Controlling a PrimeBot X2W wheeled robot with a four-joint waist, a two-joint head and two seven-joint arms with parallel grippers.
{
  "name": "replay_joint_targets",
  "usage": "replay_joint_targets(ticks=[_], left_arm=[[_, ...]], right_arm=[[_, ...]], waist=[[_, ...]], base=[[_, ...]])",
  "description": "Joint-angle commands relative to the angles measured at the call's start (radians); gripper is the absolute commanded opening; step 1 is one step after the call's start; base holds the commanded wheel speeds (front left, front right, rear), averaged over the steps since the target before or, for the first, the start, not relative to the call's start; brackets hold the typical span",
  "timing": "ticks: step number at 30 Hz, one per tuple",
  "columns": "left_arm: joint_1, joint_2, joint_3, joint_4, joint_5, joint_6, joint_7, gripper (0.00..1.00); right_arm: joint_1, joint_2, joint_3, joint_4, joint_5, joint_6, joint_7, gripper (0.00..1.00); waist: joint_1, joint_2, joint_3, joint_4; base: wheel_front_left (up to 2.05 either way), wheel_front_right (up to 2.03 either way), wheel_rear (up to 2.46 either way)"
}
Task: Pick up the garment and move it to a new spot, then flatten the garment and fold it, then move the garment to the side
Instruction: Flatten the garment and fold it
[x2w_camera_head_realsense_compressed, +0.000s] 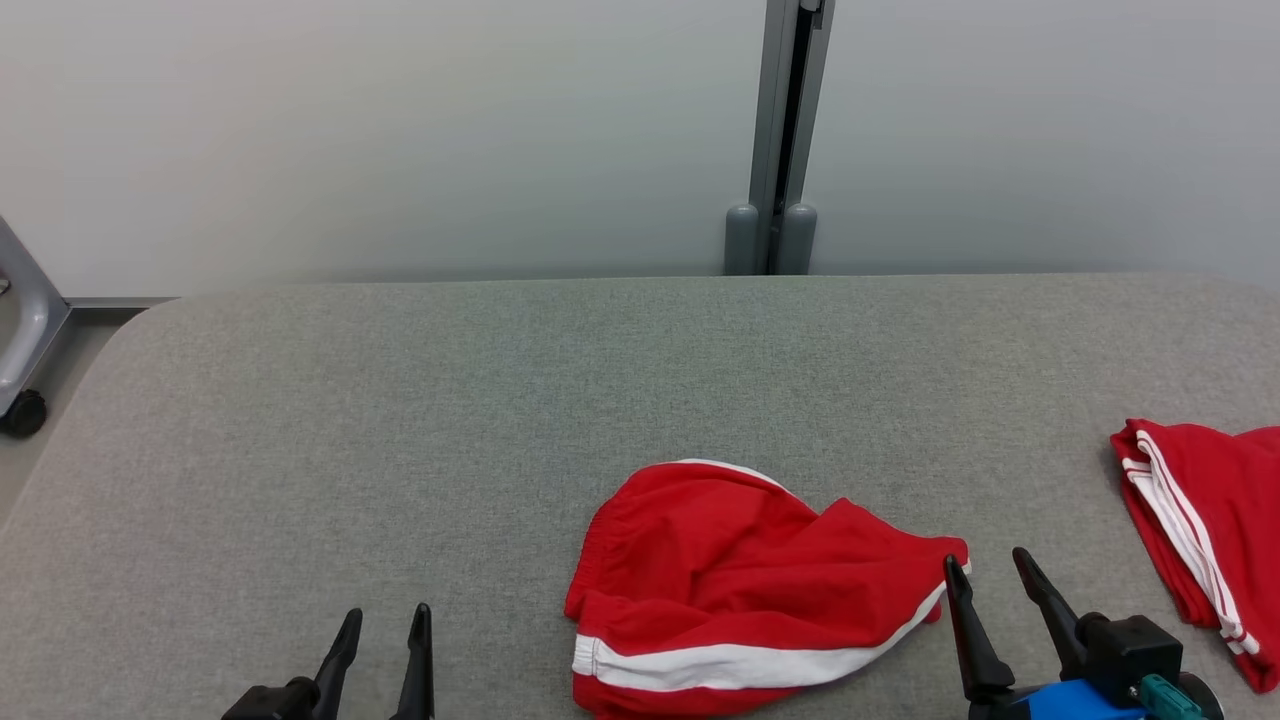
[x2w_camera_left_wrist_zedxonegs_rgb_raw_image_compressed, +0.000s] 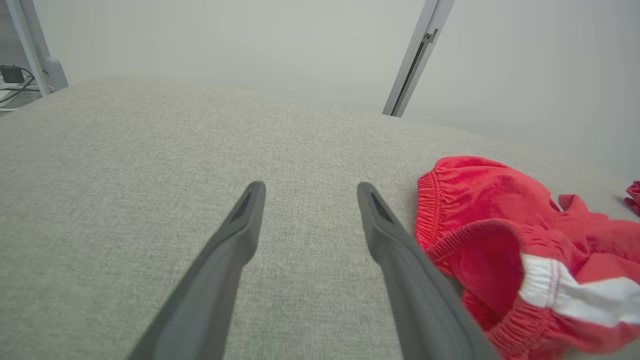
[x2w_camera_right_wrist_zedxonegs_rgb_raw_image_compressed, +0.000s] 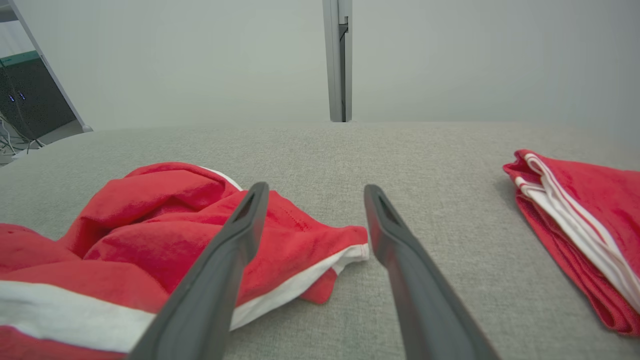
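Observation:
The garment (x2w_camera_head_realsense_compressed: 740, 580) is a pair of red shorts with a white stripe, lying crumpled on the grey table near the front edge. Its elastic waistband (x2w_camera_left_wrist_zedxonegs_rgb_raw_image_compressed: 440, 210) faces the left side, and a corner of the hem (x2w_camera_right_wrist_zedxonegs_rgb_raw_image_compressed: 345, 250) points right. My right gripper (x2w_camera_head_realsense_compressed: 990, 570) stands open just beside that right corner, its left finger (x2w_camera_right_wrist_zedxonegs_rgb_raw_image_compressed: 235, 245) over the cloth, nothing between the fingers. Well to the garment's left, my left gripper (x2w_camera_head_realsense_compressed: 385, 625) is open over bare table, also seen as the left gripper (x2w_camera_left_wrist_zedxonegs_rgb_raw_image_compressed: 307, 192) with the shorts to its right.
Folded red cloth with white stripes (x2w_camera_head_realsense_compressed: 1210, 530) lies at the table's right edge, also seen as the folded cloth (x2w_camera_right_wrist_zedxonegs_rgb_raw_image_compressed: 575, 210). The grey fabric table (x2w_camera_head_realsense_compressed: 400, 420) stretches back to a pale wall with a grey post (x2w_camera_head_realsense_compressed: 785, 140). A wheeled grey frame (x2w_camera_head_realsense_compressed: 25, 350) stands left.

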Motion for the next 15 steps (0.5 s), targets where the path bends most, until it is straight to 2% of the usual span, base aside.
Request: replay_joint_targets(ticks=[1,4,7,11,15], left_arm=[[-0.005,0.0,0.001,-0.004,0.005,-0.001,-0.002,1.0],[-0.007,-0.003,-0.028,-0.017,-0.011,-0.001,-0.002,1.0],[-0.009,0.006,-0.168,-0.058,-0.101,-0.001,-0.002,1.0],[-0.032,0.089,-0.368,-0.117,-0.251,0.0,-0.002,1.0],[-0.055,0.126,-0.446,-0.122,-0.335,0.0,-0.002,1.0]], right_arm=[[0.011,-0.001,-0.001,0.001,0.008,0.0,-0.004,1.0],[0.01,-0.001,-0.001,0.003,0.014,0.0,-0.004,1.0],[0.012,-0.001,0.003,0.007,0.019,0.0,-0.004,1.0],[0.014,-0.001,0.01,0.015,0.022,0.0,-0.003,1.0],[0.011,-0.001,0.017,0.02,0.025,0.0,-0.003,1.0]], waist=[[0.0,0.0,0.0,-0.001],[0.0,0.0,-0.001,-0.004],[0.0,0.0,0.0,-0.009],[0.0,0.0,0.001,-0.013],[0.0,0.0,0.005,-0.018]], base=[[0.0,0.0,0.0],[0.0,0.0,0.0],[0.0,0.0,0.0],[0.0,0.0,0.0],[0.0,0.0,0.0]])
